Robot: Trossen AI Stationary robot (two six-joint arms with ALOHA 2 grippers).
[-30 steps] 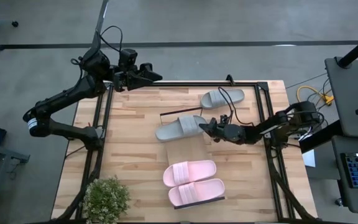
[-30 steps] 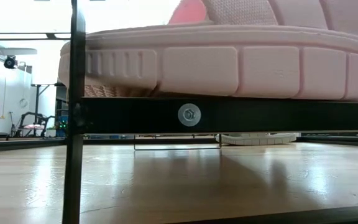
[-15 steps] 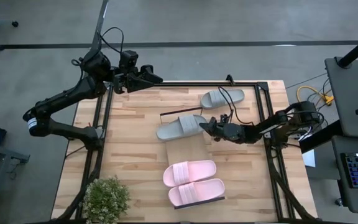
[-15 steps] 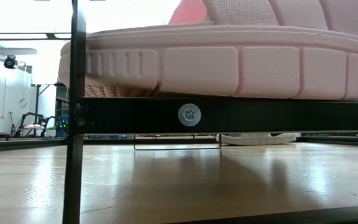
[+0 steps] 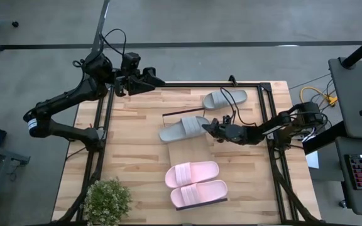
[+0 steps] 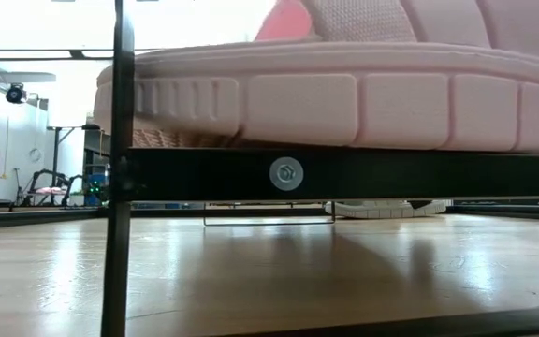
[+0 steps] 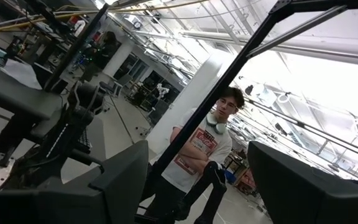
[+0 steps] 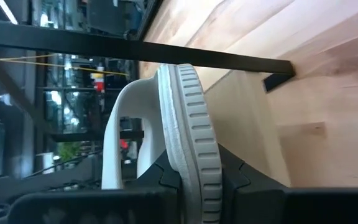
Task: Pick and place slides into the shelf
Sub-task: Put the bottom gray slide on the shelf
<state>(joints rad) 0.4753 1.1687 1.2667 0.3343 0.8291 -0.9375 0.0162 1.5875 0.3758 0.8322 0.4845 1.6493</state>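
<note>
Hovering with its fingers spread, the left gripper (image 5: 158, 80) waited over the table's far left edge; at centre the right gripper (image 5: 207, 127) pinched a grey slide (image 5: 183, 128), seemingly over the shelf (image 5: 187, 152) end, nearer which sat the pink pair (image 5: 195, 184)

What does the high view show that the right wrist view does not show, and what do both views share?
Only the high view shows the pink pair lying on the shelf, the second grey slide farther back on the table, the potted plant, and the left gripper open at the far table edge. Only the right wrist view shows the ribbed sole edge of the grey slide pinched between the fingers. Both show the right gripper shut on that grey slide.
</note>
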